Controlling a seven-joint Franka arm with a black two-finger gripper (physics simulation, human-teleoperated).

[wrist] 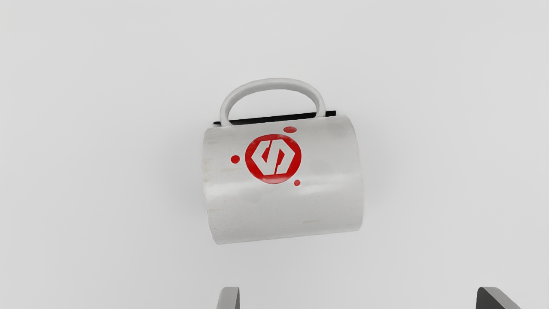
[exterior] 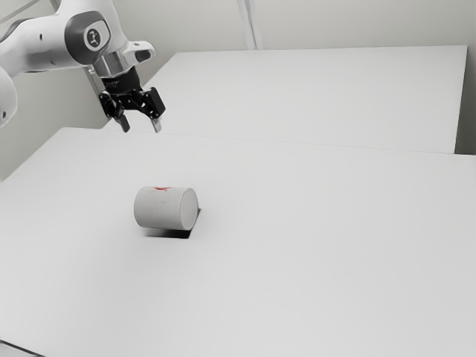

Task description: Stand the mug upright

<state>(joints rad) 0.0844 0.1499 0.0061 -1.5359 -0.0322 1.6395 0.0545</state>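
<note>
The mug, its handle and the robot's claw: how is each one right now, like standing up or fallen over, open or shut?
Mug: lying on its side on the table, not upright; I can't tell if anything is inside.
Handle: sticking out from the mug's side, nothing gripping it.
Claw: open, empty, raised above the table.

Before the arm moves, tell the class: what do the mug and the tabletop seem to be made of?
The mug looks like glazed ceramic: off-white, with a soft bright sheen along its curved side, though plastic is possible. The tabletop looks smooth, white and matte, perhaps laminate or painted board; no grain shows.
</note>
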